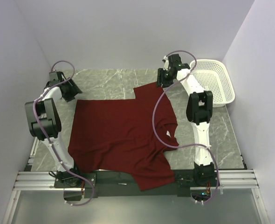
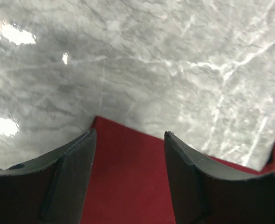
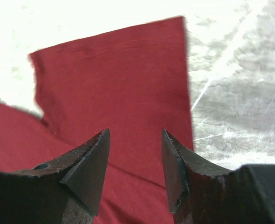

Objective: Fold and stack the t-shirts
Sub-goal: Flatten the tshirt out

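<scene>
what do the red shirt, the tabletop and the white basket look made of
The maroon t-shirt looks like soft matte knit fabric, probably cotton: it lies limp with small wrinkles. The tabletop looks like grey marble or marble-print laminate, glossy: pale veins and bright reflections. The basket looks like white moulded plastic: rigid open mesh walls.

Right gripper [image 3: 135, 134] jaws stand apart over the maroon t-shirt [image 3: 114, 88] sleeve, spread flat on the grey marbled table [image 3: 240, 93]
</scene>
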Robot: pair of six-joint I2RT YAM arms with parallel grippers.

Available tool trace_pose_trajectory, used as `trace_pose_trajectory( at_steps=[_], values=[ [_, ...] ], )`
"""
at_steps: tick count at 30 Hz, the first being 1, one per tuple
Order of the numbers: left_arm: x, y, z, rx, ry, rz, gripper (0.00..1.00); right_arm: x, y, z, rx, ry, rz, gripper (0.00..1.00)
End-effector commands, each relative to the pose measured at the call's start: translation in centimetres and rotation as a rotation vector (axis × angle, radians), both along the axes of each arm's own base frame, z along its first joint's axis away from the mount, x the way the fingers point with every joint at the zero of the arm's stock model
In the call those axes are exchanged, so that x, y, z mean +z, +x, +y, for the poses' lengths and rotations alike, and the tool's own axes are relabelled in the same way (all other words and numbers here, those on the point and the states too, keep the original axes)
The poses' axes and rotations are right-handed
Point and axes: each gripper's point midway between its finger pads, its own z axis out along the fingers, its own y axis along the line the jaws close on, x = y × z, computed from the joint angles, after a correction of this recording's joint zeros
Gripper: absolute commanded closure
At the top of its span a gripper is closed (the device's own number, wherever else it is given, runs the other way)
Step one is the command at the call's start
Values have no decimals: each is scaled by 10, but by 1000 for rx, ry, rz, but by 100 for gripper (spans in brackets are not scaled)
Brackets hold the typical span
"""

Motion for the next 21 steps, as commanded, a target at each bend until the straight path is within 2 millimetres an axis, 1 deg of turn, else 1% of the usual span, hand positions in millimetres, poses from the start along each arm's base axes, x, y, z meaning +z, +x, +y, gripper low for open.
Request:
trace_pose_trajectory(
  at_steps=[1,2,4,5,6,10,11,12,13,14,15,17,21],
  values=[
    [1,5,11,-32,73,16,35,3,18,-7,-153,-1,-16,45],
    [-2,5,11,-38,80,25,35,-3,21,-9,-165,1,-10,45],
    [-6,4,13,-40,84,37,35,-9,23,-9,-189,13,2,45],
    [-10,3,11,-46,76,49,35,-14,25,-10,-194,16,9,45],
    [-11,4,11,-47,74,50,35,-16,25,-10,-196,23,12,45],
    [-19,4,8,-65,59,71,37,-24,22,-8,-180,44,38,45],
    [-23,5,9,-67,68,86,38,-18,22,-5,-168,64,30,45],
    [-26,4,9,-65,72,97,39,-22,19,-7,-169,68,40,45],
    [-28,4,11,-63,76,104,39,-21,18,-7,-168,75,37,45],
    [-30,4,11,-66,85,116,40,-12,19,-6,-161,94,20,45],
    [-33,4,11,-65,90,128,41,-15,16,-6,-161,98,29,45],
    [-37,3,12,-70,111,150,42,-11,15,-5,-157,107,30,45],
    [-43,-4,10,-77,121,184,45,-10,19,-7,-170,93,22,46]
  ],
)
